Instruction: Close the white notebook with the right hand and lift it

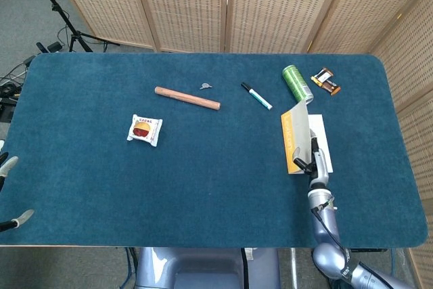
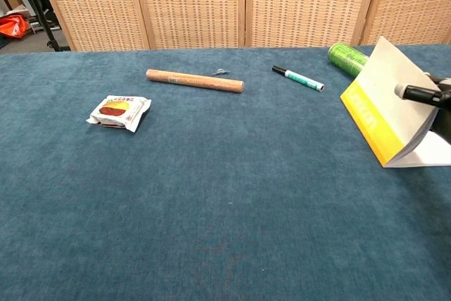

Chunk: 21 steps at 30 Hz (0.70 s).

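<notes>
The white notebook [image 1: 295,137] [image 2: 384,96] lies at the right of the blue table. Its cover, grey-white with a yellow band along the spine, stands steeply up over the white pages [image 1: 318,132]. My right hand [image 1: 318,167] [image 2: 437,100] is at the cover's near edge. One finger lies across the outer face and the rest of the hand is behind the cover, so it pinches the cover. Of my left hand [image 1: 10,191], only two spread fingertips show at the head view's left edge, holding nothing.
A green can [image 1: 298,84] [image 2: 347,58] and a snack bar [image 1: 326,80] lie just beyond the notebook. A marker [image 1: 256,96] [image 2: 298,78], a wooden stick [image 1: 187,98] [image 2: 194,80], a small metal clip [image 1: 206,86] and a snack packet [image 1: 144,129] [image 2: 120,111] lie further left.
</notes>
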{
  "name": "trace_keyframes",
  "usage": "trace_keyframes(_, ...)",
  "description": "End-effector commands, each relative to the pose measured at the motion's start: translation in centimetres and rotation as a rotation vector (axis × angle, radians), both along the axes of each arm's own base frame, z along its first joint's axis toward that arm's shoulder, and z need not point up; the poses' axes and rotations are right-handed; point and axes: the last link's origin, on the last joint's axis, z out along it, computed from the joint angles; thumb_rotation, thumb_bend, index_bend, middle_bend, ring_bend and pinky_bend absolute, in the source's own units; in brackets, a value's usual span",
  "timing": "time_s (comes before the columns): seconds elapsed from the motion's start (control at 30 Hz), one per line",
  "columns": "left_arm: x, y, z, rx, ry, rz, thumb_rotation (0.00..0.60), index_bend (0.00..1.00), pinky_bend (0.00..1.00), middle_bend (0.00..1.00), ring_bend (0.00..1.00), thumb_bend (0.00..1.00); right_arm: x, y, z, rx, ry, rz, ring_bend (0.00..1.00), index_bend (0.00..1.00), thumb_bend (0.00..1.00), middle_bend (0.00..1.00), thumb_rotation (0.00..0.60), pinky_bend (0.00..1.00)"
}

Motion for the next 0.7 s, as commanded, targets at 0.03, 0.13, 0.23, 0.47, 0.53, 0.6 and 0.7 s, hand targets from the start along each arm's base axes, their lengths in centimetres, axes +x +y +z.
trace_keyframes(0.03, 0.0, 0.0, 0.0, 0.000, 0.000, -0.001, 0.600, 0.00, 0.00, 0.00, 0.00, 0.00, -1.0, -0.4, 0.6, -0.052, 0.052, -0.046, 0.00, 0.00, 0.65, 0.00, 0.600, 0.00)
trace_keyframes(0.13, 0.0, 0.0, -0.1, 0.000, 0.001, -0.001, 0.600, 0.00, 0.00, 0.00, 0.00, 0.00, -1.6, -0.6, 1.0, -0.083, 0.139, -0.044, 0.00, 0.00, 0.62, 0.00, 0.600, 0.00)
trace_keyframes(0.23, 0.1, 0.0, -0.1, -0.002, 0.003, -0.002, 0.600, 0.00, 0.00, 0.00, 0.00, 0.00, -2.6, -0.9, 1.7, -0.143, 0.330, -0.014, 0.00, 0.00, 0.61, 0.00, 0.600, 0.00)
trace_keyframes(0.47, 0.0, -0.1, 0.0, 0.002, -0.001, -0.004, 0.600, 0.00, 0.00, 0.00, 0.00, 0.00, -5.7, -1.8, 5.7, -0.276, 1.161, 0.116, 0.00, 0.00, 0.30, 0.00, 0.600, 0.00)
trace_keyframes(0.53, 0.1, -0.1, 0.0, 0.001, 0.000, -0.005, 0.600, 0.00, 0.00, 0.00, 0.00, 0.00, -6.1, -1.7, 7.3, -0.322, 1.351, 0.155, 0.00, 0.00, 0.07, 0.00, 0.600, 0.00)
trace_keyframes(0.6, 0.1, -0.1, 0.0, 0.002, 0.003, -0.006, 0.600, 0.00, 0.00, 0.00, 0.00, 0.00, -6.1, -1.1, 8.5, -0.356, 1.438, 0.215, 0.00, 0.00, 0.00, 0.00, 0.600, 0.00)
trace_keyframes(0.7, 0.1, -0.2, -0.1, 0.006, 0.009, -0.007, 0.600, 0.00, 0.00, 0.00, 0.00, 0.00, -6.2, 2.3, 11.4, -0.375, 1.483, 0.377, 0.00, 0.00, 0.00, 0.00, 0.600, 0.00)
